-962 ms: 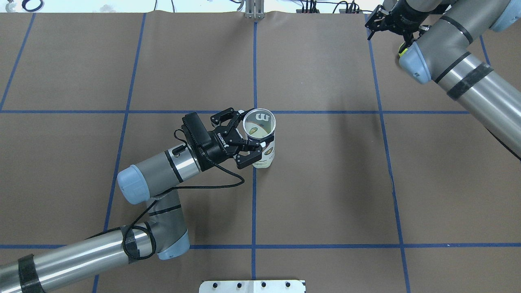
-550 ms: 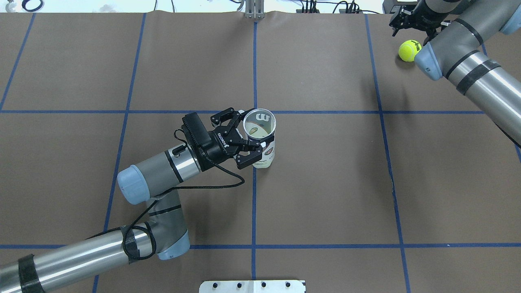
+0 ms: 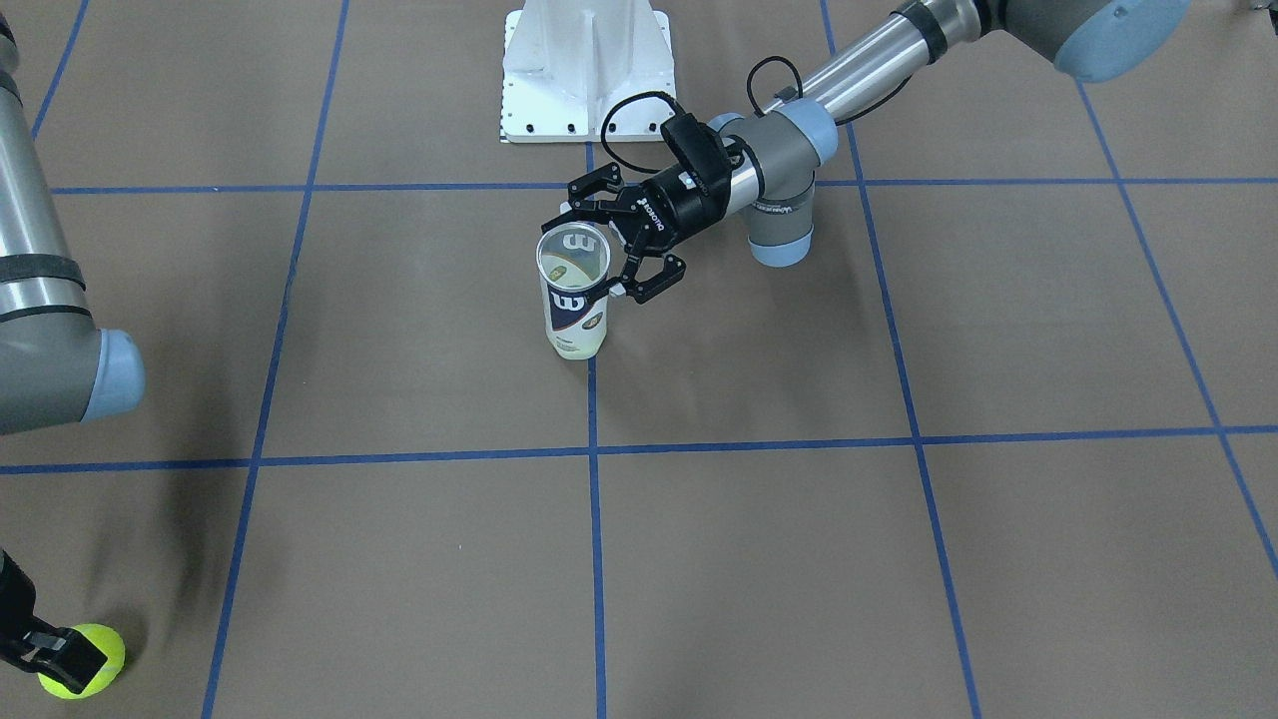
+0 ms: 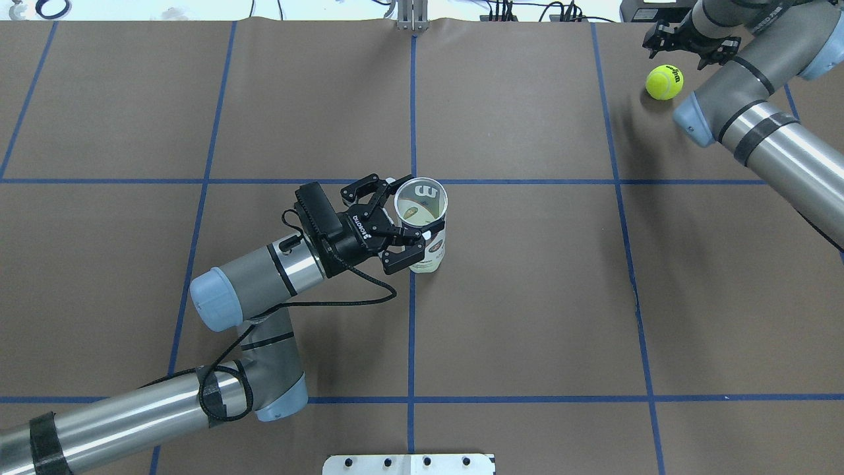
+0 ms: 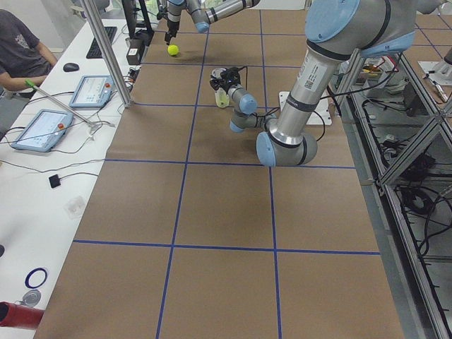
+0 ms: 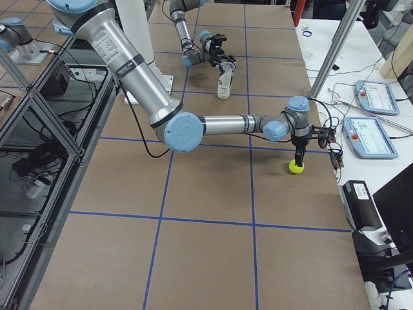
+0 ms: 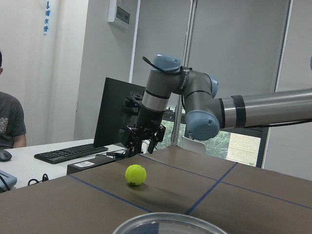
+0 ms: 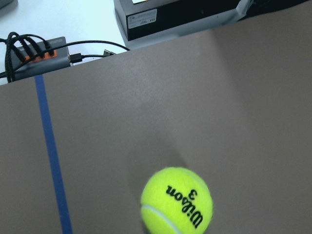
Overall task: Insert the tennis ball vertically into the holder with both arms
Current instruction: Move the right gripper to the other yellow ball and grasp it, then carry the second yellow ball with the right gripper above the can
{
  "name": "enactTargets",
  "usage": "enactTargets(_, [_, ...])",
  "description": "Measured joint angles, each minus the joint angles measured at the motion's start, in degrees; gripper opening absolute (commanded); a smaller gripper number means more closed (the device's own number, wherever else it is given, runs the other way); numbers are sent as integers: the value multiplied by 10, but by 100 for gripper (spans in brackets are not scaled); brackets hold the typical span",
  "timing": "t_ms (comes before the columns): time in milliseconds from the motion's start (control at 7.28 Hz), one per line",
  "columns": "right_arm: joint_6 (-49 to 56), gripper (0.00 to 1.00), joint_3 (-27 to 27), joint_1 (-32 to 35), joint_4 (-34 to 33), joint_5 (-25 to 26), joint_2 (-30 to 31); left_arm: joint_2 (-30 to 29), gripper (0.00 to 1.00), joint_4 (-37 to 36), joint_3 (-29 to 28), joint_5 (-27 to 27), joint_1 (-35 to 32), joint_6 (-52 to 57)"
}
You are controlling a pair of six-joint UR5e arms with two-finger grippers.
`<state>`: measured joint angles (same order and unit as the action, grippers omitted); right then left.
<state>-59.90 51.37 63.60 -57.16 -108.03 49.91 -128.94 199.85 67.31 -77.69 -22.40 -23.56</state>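
At centre our left end effector (image 4: 412, 206) clasps the upright holder (image 4: 432, 251); upper right, our right end effector (image 4: 680, 53) gapes empty near the tennis ball (image 4: 664, 82).

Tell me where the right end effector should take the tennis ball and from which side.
Grip the tennis ball across its widest middle, probably straight down from above: it is a sphere lying free on the table, so any diameter works, and a top grasp suits the upright, open-topped holder.
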Motion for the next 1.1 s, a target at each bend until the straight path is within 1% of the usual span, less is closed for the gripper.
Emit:
enactTargets(275, [-18,99,-12,-18,14,26,-3,0,92,0,0,0,0,0])
enactTargets(962, [-20,98,-41,-29,17,52,-6,0,92,1,0,0,0,-1])
enactTargets(1099, [-20,97,-52,-31,24,55,-7,0,92,2,1,0,0,-1])
